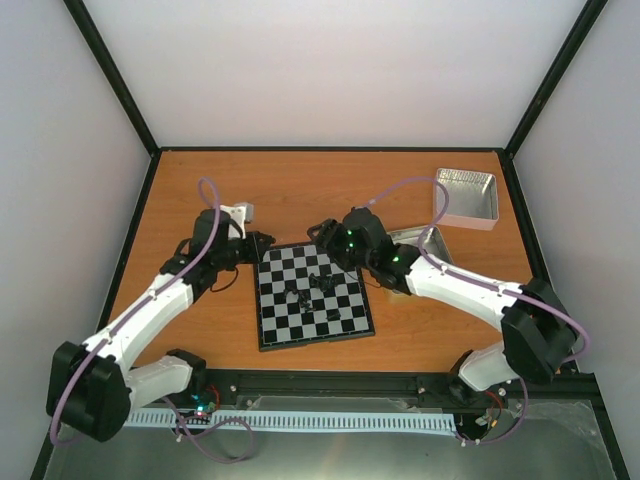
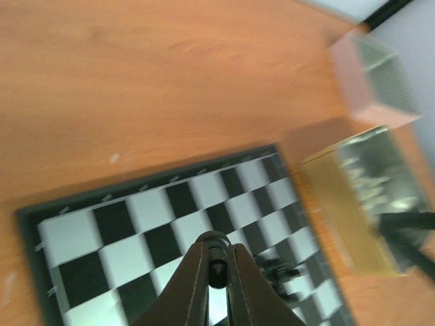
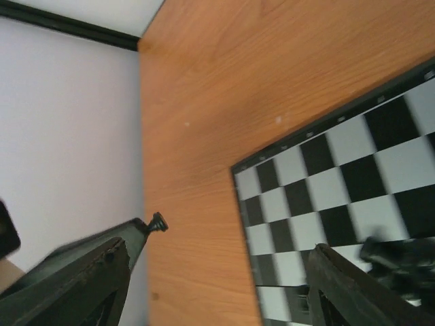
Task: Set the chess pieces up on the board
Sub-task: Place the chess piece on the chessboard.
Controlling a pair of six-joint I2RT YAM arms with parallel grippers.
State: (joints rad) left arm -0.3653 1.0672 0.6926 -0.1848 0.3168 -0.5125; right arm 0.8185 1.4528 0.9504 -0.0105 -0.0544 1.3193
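Nearest the lens in each wrist view stand that gripper's own fingers.

Left gripper (image 2: 217,252): fingers pressed together, with a small black piece between the tips, too blurred to name.

Right gripper (image 3: 228,243): released, fingers spread toward the two lower corners of its view, nothing between them.

Table (image 1: 330,185): orange wood, shown whole only from overhead.

Board (image 1: 345,318): at table centre, sides running roughly 12 to 6 o'clock, turned slightly anticlockwise. Both wrist views cut it off. From overhead the left gripper sits at the board's 11 o'clock corner and the right gripper at its 12 o'clock edge.

Tins (image 1: 467,195): two, at the board's 2 o'clock. The nearer one is partly hidden by the right arm, and both are smeared in the left wrist view.

Chess pieces (image 1: 308,287): a dark cluster near the board's middle, single shapes unreadable in every view.

Black piece (image 3: 158,222): seen by both wrist cameras, off the board at the tips of the left gripper's fingers, at the right wrist view's 8 o'clock. Its long axis points toward 2 o'clock.
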